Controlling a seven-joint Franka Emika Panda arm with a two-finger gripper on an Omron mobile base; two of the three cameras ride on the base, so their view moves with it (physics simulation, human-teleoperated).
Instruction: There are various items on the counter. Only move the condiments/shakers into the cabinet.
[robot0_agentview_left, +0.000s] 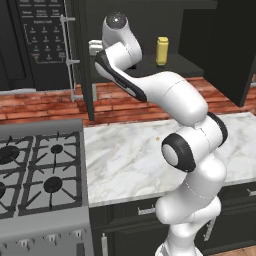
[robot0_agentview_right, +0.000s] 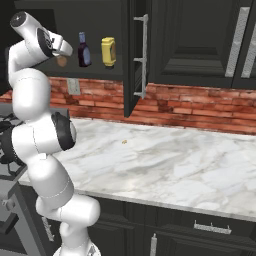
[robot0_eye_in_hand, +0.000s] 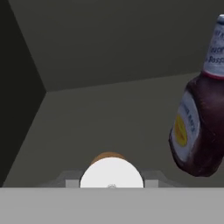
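The fingers (robot0_eye_in_hand: 112, 183) were clamped on the orange-brown shaker (robot0_eye_in_hand: 109, 168) inside the cabinet (robot0_agentview_right: 90, 20). Just beyond stood the sauce bottle (robot0_agentview_right: 84, 50), then the yellow squeeze bottle (robot0_agentview_right: 108, 51). An orange speck (robot0_agentview_right: 124, 142) lay on the worktop (robot0_agentview_right: 165, 165).

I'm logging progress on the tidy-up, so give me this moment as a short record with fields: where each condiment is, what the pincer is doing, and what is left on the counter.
yellow squeeze bottle: upright on the cabinet shelf
sauce bottle: upright on the same shelf, left of the yellow one in the right base view
shaker: inside the cabinet, between the pincer's fingers
pincer: shut on the shaker, reaching into the cabinet
cabinet door: open
counter: a tiny orange speck
left to do: release the shaker
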